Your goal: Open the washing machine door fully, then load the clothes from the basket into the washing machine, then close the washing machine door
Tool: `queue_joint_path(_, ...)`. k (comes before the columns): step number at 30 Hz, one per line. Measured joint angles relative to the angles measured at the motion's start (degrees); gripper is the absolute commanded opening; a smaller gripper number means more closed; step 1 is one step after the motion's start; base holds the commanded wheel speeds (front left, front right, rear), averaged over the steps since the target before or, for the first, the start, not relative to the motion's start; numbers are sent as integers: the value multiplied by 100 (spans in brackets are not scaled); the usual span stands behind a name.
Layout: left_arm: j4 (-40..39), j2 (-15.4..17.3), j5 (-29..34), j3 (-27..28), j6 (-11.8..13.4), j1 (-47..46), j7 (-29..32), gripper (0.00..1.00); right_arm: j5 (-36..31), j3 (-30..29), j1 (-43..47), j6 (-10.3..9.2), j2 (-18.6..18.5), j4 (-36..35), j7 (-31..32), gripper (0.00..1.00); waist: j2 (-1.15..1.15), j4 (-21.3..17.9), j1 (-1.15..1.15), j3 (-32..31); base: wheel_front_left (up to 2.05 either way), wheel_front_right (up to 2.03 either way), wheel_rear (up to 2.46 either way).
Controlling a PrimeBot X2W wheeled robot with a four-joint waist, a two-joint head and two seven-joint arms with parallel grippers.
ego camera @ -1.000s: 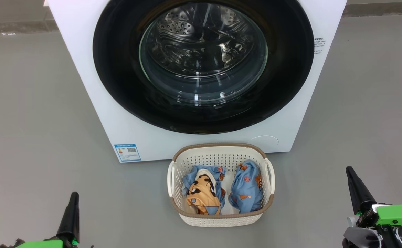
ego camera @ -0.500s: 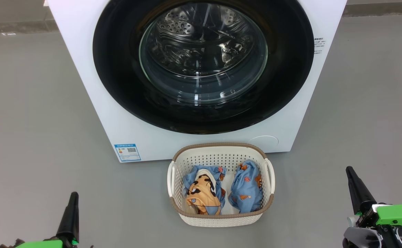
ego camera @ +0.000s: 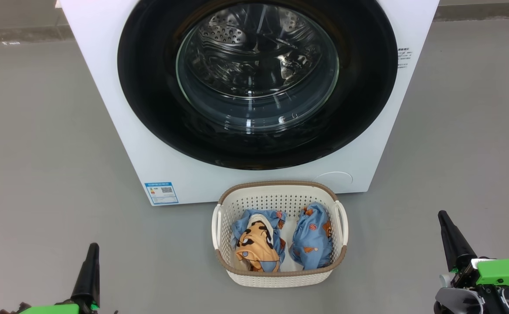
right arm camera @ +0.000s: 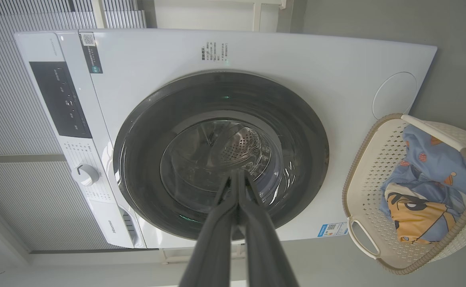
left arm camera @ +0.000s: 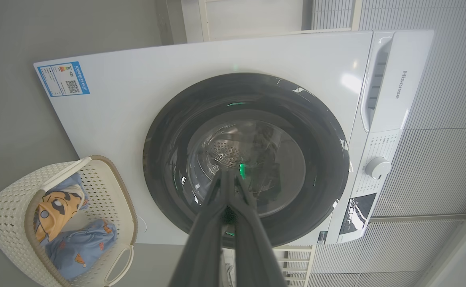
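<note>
The washing machine sits dead ahead with its door closed flush against the front; so step one isn't done and the drum behind the glass looks empty. The basket is parked on the floor just in front of the machine, right below the door; I'd guess that's to keep the lift into the drum short. The clothes lie side by side in it.

Count: one machine, one door, one basket, two garments, two grippers.

The left gripper and right gripper hang well back from the machine, one on each side of the basket; both are pinched tight with nothing in them. Looks like a parked pose to me.
</note>
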Motion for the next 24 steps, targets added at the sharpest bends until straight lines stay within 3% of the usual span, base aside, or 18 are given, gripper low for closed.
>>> queue_joint_path(11, 5, -2, 0, 3, 0, 2, 0, 0, 0, -1, 2, 0, 3, 10, 0, 0, 0, 0, 0, 0, 0, 0, 0)
queue_joint_path(12, 42, -7, -3, -4, 2, 21, -1, 100, 1, 0, 18, -1, 16, 58, -2, 100, 0, 0, 0, 0, 0, 0, 0)
queue_joint_path(24, 338, -129, 13, -94, 11, 325, -105, 100, -27, 42, 354, -15, 160, 416, -76, 100, 0, 10, 12, -8, 0, 0, 0)
